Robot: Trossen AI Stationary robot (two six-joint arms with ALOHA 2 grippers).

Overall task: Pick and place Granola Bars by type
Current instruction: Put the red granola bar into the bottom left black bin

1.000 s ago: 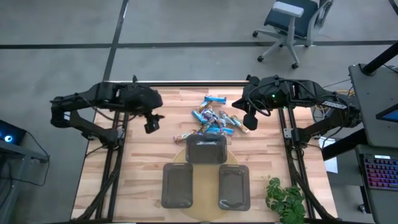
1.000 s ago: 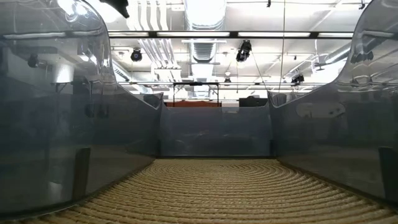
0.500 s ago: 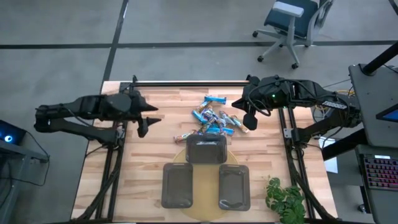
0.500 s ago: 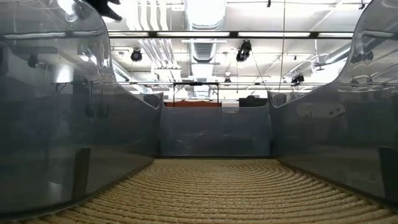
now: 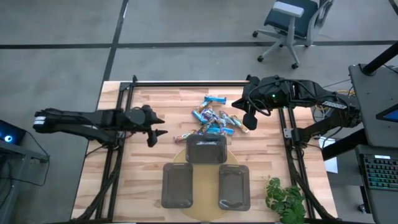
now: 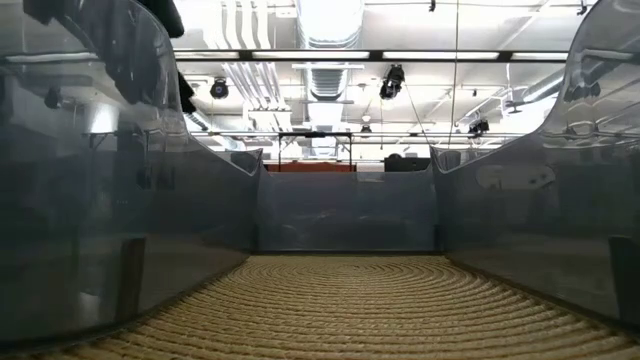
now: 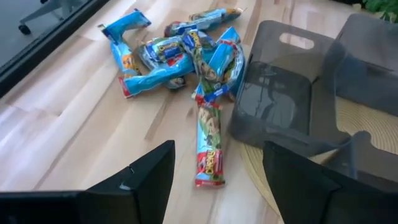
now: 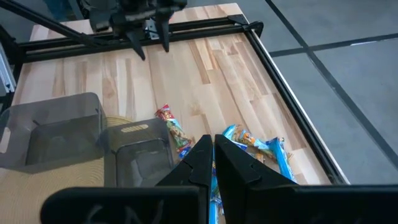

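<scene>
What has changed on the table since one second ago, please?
The left arm stretched out low, bringing the open left gripper toward the lone bar beside the pile. Nothing was grasped. The right gripper, bars and trays stayed put.

The Granola Bars (image 7: 180,53) wear glossy, crinkled foil-like wrappers, the bench (image 5: 155,106) is pale, smooth-grained wood edged by black metal rails, the trays (image 7: 292,93) are smoky translucent plastic on a ribbed woven mat (image 6: 340,300).

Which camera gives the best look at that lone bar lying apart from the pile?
The left wrist view: the lone bar fills its centre. The high view shows it tiny, the right wrist view partly, the low view not at all.
</scene>
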